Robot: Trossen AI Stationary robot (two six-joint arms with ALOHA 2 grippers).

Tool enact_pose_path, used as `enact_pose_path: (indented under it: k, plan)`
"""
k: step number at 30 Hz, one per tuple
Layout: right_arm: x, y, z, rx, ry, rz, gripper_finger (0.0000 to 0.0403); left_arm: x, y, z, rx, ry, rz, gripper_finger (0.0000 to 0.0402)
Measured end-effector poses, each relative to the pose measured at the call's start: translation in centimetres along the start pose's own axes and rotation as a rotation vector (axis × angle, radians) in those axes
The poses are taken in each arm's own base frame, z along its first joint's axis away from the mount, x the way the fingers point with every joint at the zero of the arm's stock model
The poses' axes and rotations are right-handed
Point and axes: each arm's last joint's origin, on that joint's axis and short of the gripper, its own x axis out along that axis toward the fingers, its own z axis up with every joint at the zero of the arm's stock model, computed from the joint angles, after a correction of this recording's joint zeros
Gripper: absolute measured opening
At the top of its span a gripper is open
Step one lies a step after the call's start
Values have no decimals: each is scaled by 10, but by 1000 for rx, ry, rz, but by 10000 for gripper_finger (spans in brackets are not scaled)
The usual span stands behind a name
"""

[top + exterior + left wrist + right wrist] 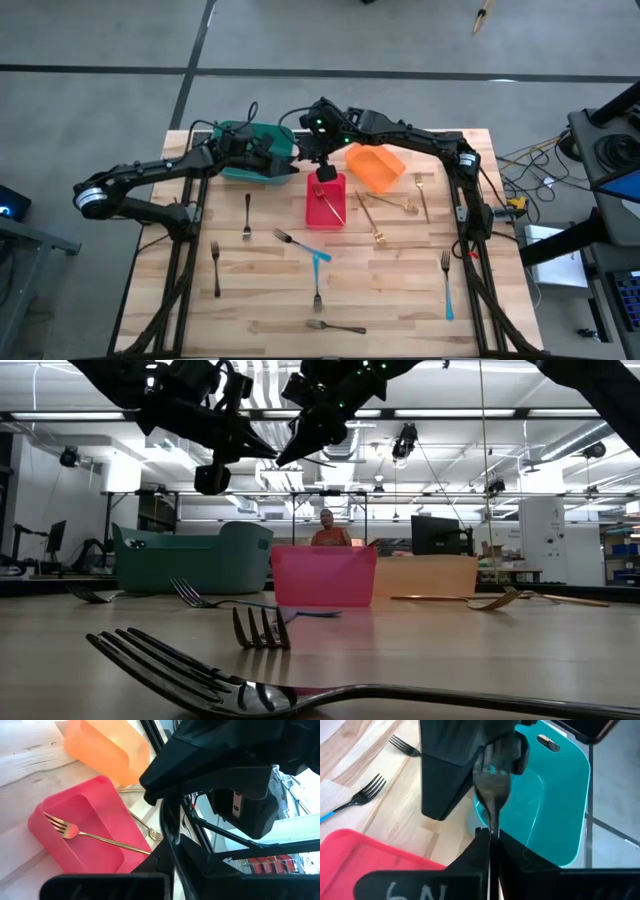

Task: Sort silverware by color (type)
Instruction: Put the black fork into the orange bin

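My right gripper pinches a silver fork above the teal bin; my left gripper meets it, pressed together. "6N" is handwritten on my finger. A gold fork lies in the red bin.

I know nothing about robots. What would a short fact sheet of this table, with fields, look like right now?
Left tool: shut on the dark metal fork's pronged end, over the teal plastic bin.
Right tool: shut on the same fork's handle.
Red plastic bin: one gold fork inside.
Orange plastic bin: upright, set at an angle, nothing seen inside.
Wooden table: gold, dark and blue-handled forks lie loose.
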Motion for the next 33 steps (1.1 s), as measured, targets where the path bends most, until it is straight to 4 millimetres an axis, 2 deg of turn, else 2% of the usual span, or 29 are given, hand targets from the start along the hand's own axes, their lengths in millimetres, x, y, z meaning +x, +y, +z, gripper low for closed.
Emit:
enact_pose_path:
  k: [9,13,18,26,33]
  plan:
    - [0,0,-2,34,12,8,9,-1,2,2,22,-19,14,14]
    - [-3,-3,-10,115,50,20,9,-8,5,9,42,-57,25,39]
    - [-7,-13,-23,225,95,-1,9,-17,7,16,74,-98,31,89]
    - [-25,-43,-62,549,206,-86,9,-42,15,34,116,-218,70,164]
    - [-52,-67,-113,970,334,-139,9,-61,23,46,112,-307,109,178]
